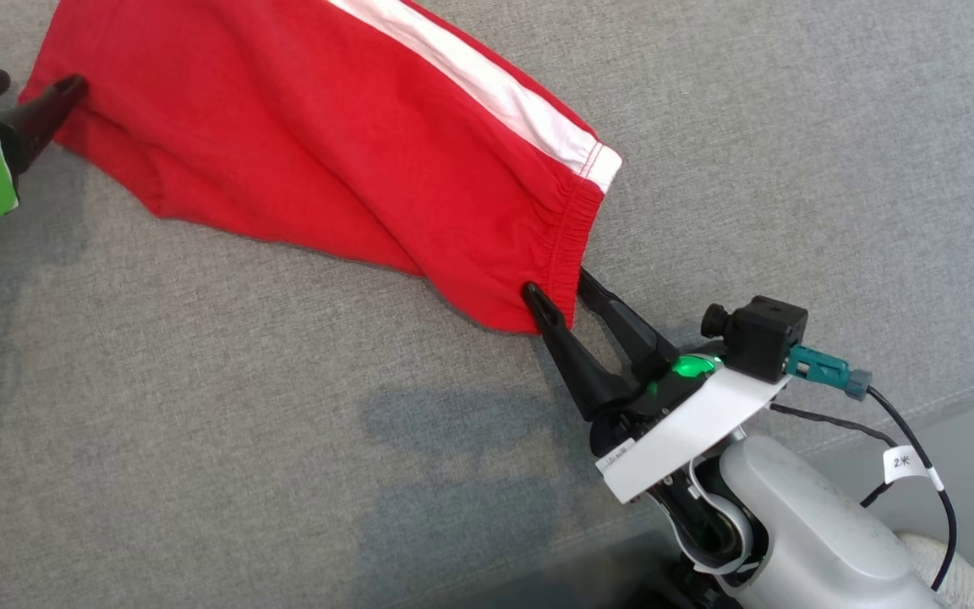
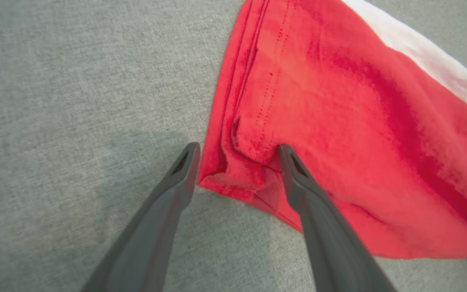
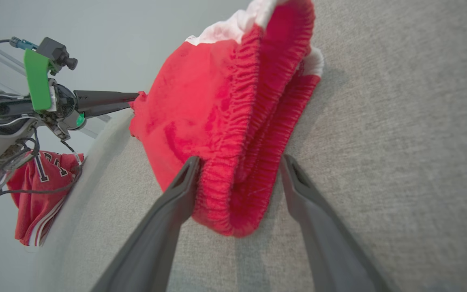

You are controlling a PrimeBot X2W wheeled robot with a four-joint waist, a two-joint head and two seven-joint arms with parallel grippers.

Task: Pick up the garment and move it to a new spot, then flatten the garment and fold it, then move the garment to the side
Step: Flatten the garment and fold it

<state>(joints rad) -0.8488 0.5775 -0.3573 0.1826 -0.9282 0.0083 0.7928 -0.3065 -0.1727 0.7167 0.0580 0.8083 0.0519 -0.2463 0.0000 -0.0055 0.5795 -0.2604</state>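
Nearest us, close to the near right edge of the grey cushion (image 1: 199, 440), the right gripper (image 1: 556, 286) stands with its jaws wide. They straddle the lower corner of the elastic waistband (image 3: 253, 101), and nothing is pinched yet. In the right wrist view the gathered band sits right between the fingers (image 3: 176, 190). It looks to be brushing the left one, though we can't quite tell from this angle.

That band is our pick for a hold. It is thick, ruched and doubled, so it should bunch up well in a closing claw.

Moving out, the red garment (image 1: 326, 144) lies slantwise across the cushion, a pair of shorts by the look of it. It is soft, light and limp, and we'd expect it to sag between two holds and drag a little on the woven cover. It shouldn't slip or tear. We'd take both layers together, or it will gape open.

Further on, at the left edge, the left gripper (image 1: 35, 82) is also spread wide. One finger rests on the cloth at the stitched hem corner (image 2: 217, 178) and the other on bare cushion.

Farthest off runs the white stripe (image 1: 487, 85). Beyond the cushion's edge, in the right wrist view, another red garment (image 3: 35, 194) hangs.
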